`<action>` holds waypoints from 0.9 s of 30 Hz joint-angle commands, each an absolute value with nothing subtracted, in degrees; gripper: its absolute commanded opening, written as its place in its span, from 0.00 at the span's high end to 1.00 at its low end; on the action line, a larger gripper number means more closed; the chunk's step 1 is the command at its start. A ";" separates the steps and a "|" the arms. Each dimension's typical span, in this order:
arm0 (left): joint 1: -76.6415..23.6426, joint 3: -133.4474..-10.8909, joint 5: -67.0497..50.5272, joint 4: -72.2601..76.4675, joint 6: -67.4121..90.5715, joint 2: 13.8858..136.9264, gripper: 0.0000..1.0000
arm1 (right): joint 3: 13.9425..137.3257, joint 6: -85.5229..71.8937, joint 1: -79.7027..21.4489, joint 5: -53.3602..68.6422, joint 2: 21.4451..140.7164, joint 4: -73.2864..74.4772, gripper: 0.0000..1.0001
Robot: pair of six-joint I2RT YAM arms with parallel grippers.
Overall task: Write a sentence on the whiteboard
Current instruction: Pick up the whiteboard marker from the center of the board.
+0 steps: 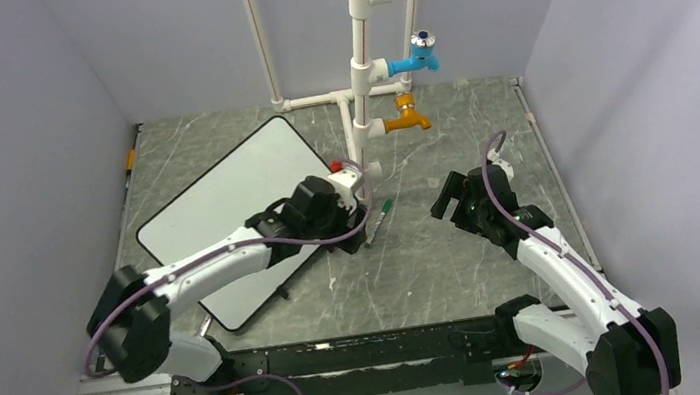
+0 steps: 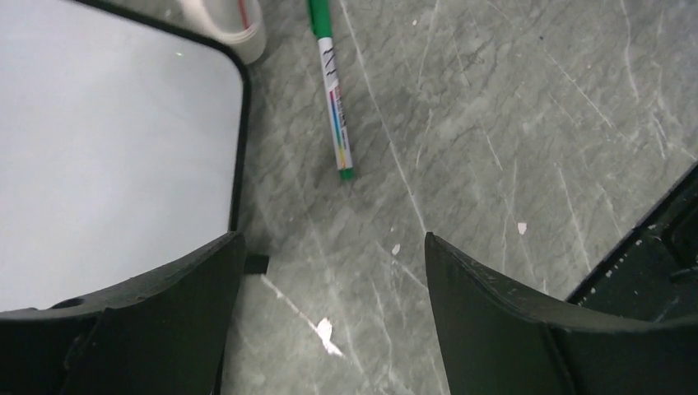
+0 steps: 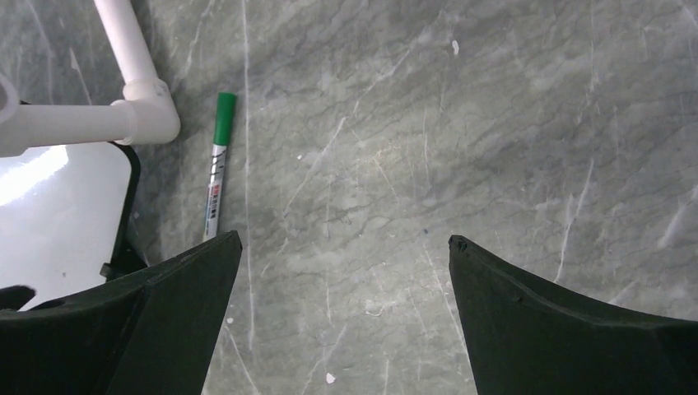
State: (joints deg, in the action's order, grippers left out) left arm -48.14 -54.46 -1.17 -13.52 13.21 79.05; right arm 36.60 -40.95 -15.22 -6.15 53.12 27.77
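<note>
The whiteboard [image 1: 217,214] lies at an angle on the left of the table, its white face blank apart from a tiny green speck [image 2: 179,54]; no sentence shows on it. A green-capped marker [image 1: 381,219] lies loose on the table just right of the board's corner, and it also shows in the wrist views [image 2: 333,99] [image 3: 218,164]. My left gripper [image 2: 333,247] hovers open over bare table beside the board's edge [image 2: 239,148], short of the marker. Further right, my right gripper [image 3: 344,243] hangs open over the table [image 1: 447,196], holding nothing.
A white pipe frame [image 1: 362,105] with a blue tap [image 1: 419,53] and an orange tap [image 1: 407,120] stands at the back centre, its foot [image 3: 136,119] close to the marker. Grey walls close in the left, back and right sides.
</note>
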 commanded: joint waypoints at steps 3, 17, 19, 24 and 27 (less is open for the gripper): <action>-52.27 -62.54 -0.18 -7.41 11.95 89.94 0.23 | 39.09 -41.07 -15.73 -7.50 53.93 27.96 0.00; -54.41 -70.17 9.32 -10.59 14.22 105.75 0.44 | 39.64 -39.47 -15.66 -8.01 52.56 28.68 0.00; -54.46 -70.82 9.62 -10.92 14.86 107.44 0.48 | 39.64 -39.38 -15.73 -7.79 52.64 28.55 0.00; -54.42 -71.86 10.05 -10.97 15.68 110.67 0.52 | 39.73 -39.19 -15.68 -7.31 52.66 28.50 0.00; -54.46 -72.34 9.19 -10.62 15.90 112.47 0.60 | 39.61 -38.98 -15.69 -7.36 52.31 28.48 0.00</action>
